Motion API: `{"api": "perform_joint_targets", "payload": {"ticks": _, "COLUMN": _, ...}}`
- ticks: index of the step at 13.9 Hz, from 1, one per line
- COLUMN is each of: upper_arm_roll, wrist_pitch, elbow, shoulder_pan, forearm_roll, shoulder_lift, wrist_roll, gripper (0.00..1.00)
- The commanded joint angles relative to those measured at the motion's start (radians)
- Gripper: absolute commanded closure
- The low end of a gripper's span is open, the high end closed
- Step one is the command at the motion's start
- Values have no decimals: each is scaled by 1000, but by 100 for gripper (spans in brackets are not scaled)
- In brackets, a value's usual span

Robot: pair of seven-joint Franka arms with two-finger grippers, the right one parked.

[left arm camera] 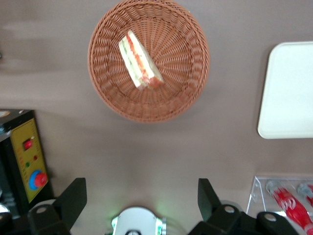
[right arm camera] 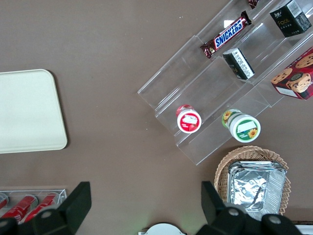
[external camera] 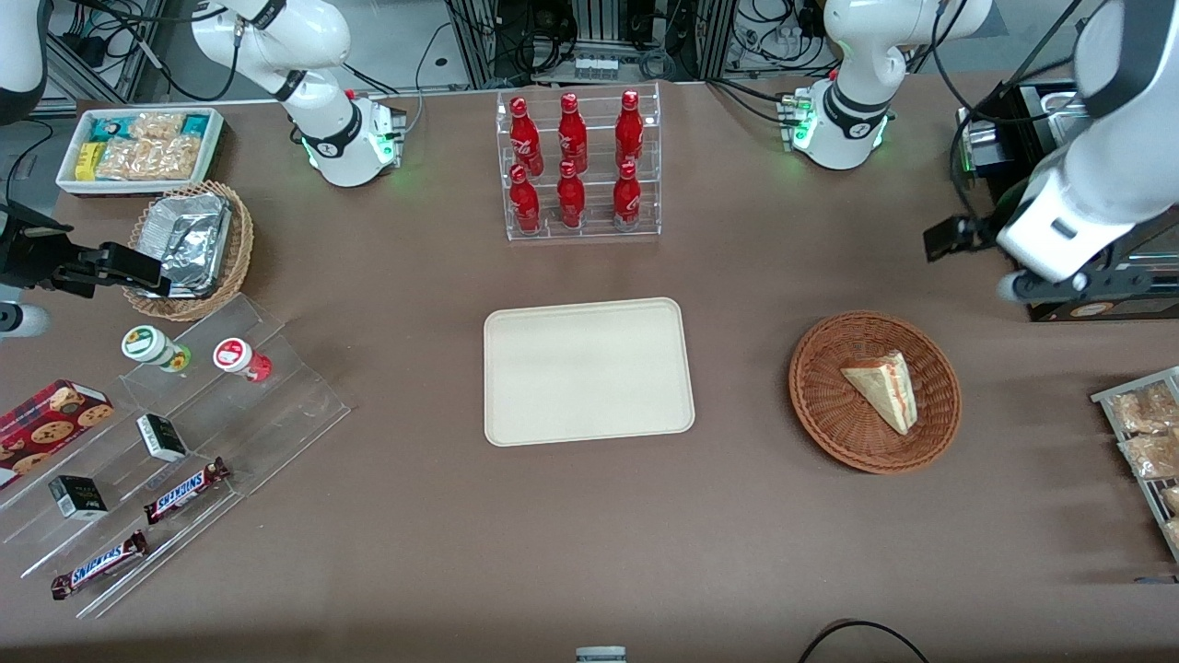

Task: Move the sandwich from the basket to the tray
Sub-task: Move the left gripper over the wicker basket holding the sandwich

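Sandwich is lying in the basket, tray bare beside it. My tool hangs high above the tabletop, fingers spread, gripping nothing. Worry: soft wedge, so a clumsy pinch could squash it or spill filling.

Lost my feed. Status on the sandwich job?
Gripper open, high above the table, nearer the camera than the basket. Sandwich in basket. Tray empty, path clear.

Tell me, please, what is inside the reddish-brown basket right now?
Only the sandwich lies in the basket; the weave beneath it is hidden. The open gripper is above the table, not over the basket.
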Motion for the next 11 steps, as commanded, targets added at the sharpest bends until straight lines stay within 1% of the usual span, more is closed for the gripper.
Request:
{"api": "perform_joint_targets", "payload": {"ticks": 1, "upper_arm_roll": 0, "wrist_pitch": 139, "elbow": -115, "shoulder_pan": 9, "forearm_roll": -9, "shoulder_lift": 7, "wrist_roll": -14, "gripper": 0}}
{"api": "perform_joint_targets", "payload": {"ticks": 5, "upper_arm_roll": 2, "wrist_pitch": 363, "elbow": -242, "shoulder_pan": 28, "forearm_roll": -6, "shoulder_lift": 63, "wrist_roll": -17, "gripper": 0}}
{"api": "perform_joint_targets", "payload": {"ticks": 7, "upper_arm_roll": 2, "wrist_pitch": 462, "elbow": -305, "shoulder_pan": 29, "forearm_roll": -4, "shoulder_lift": 68, "wrist_roll": -26, "gripper": 0}}
{"api": "perform_joint_targets", "payload": {"ticks": 10, "upper_arm_roll": 2, "wrist_pitch": 516, "elbow": -336, "shoulder_pan": 66, "forearm_roll": -7, "shoulder_lift": 70, "wrist_roll": -47, "gripper": 0}}
{"api": "perform_joint_targets", "payload": {"ticks": 11, "upper_arm_roll": 2, "wrist_pitch": 552, "elbow": -353, "shoulder_pan": 66, "forearm_roll": -7, "shoulder_lift": 74, "wrist_roll": -97, "gripper": 0}}
